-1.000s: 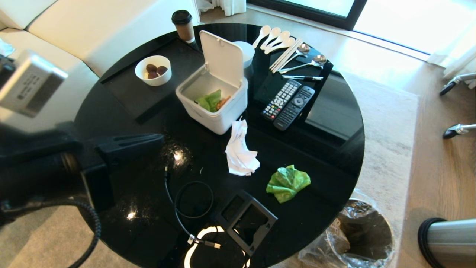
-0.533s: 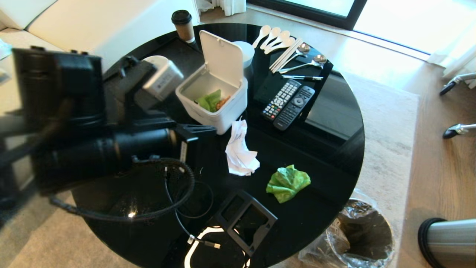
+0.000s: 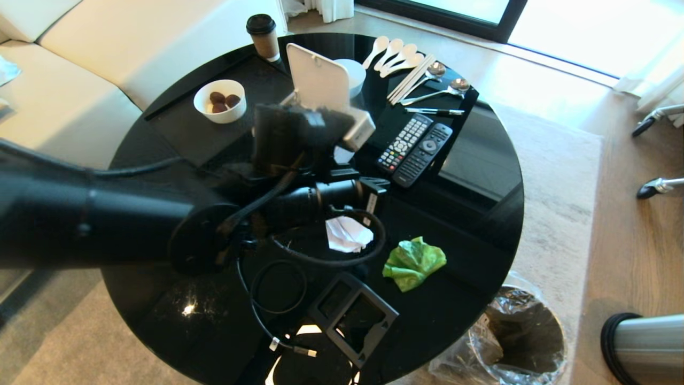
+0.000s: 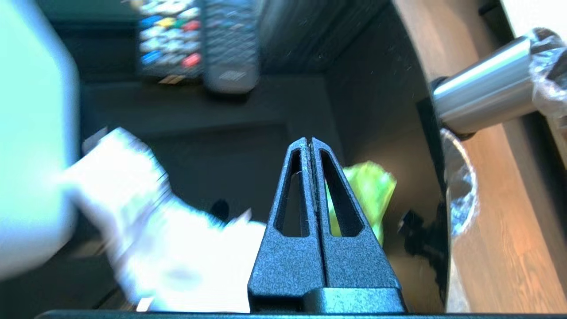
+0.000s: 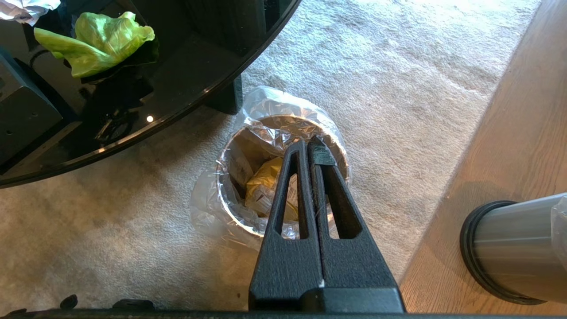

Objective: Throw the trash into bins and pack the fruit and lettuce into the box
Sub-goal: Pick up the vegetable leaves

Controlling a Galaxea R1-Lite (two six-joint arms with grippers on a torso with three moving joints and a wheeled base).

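left jaws [image 4: 310, 144]: pressed together, empty, above the desk [image 3: 470, 224] | tissue [image 3: 348, 234]: on desk beside lettuce leaf [image 3: 414, 262] | box [image 3: 320, 80]: lid up, behind my arm | right jaws [image 5: 308, 145]: pressed together over bin [image 5: 248, 133] holding gold wrapper [image 5: 263, 184]

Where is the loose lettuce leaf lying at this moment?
In the head view the lettuce leaf lies on the round black table, toward its right near edge, just right of the crumpled tissue and above the bin on the floor.
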